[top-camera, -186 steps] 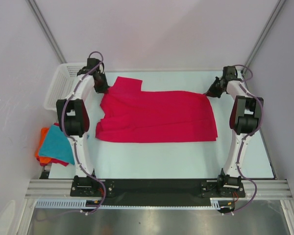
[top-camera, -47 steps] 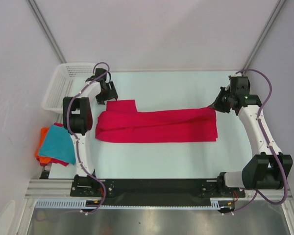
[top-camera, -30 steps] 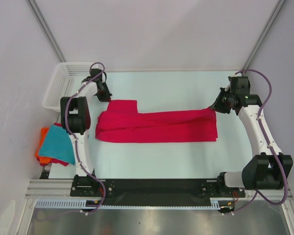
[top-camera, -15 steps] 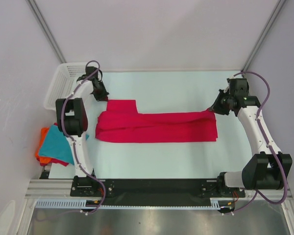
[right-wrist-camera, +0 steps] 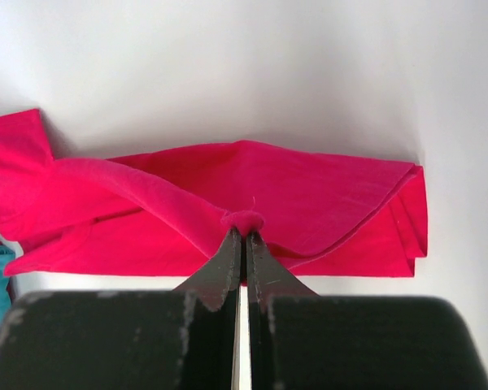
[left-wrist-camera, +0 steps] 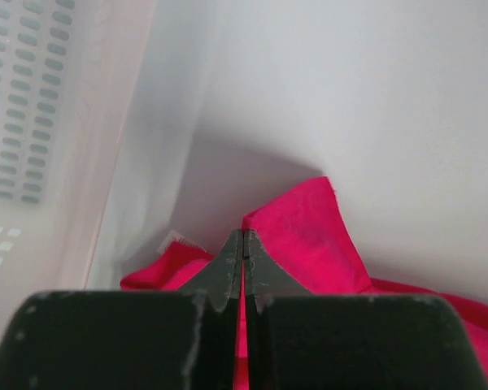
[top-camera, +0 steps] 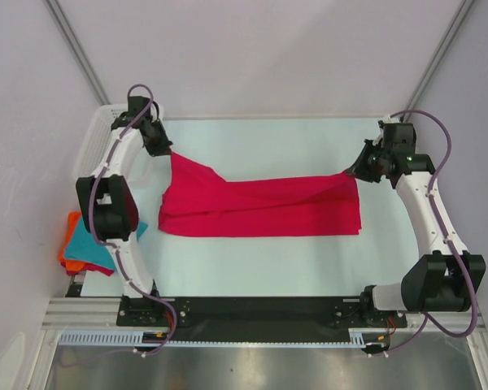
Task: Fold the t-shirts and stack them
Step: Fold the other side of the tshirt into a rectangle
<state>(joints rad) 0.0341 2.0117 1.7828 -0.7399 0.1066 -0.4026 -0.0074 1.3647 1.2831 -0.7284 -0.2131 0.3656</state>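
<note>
Left claw (top-camera: 167, 152) and right claw (top-camera: 351, 173) each pinched a far corner of the crimson-pink t-shirt (top-camera: 260, 208). Its long axis ran between them.

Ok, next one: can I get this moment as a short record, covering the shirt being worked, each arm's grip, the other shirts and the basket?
shirt in work: crimson-pink shirt, part-folded into a long band
left gripper: jaws shut on the shirt's far-left corner, beside the basket
right gripper: jaws shut on a pinch of the shirt's far-right edge
other shirts: teal shirt lying on orange shirt, at the near left
basket: white mesh basket, far-left corner
</note>
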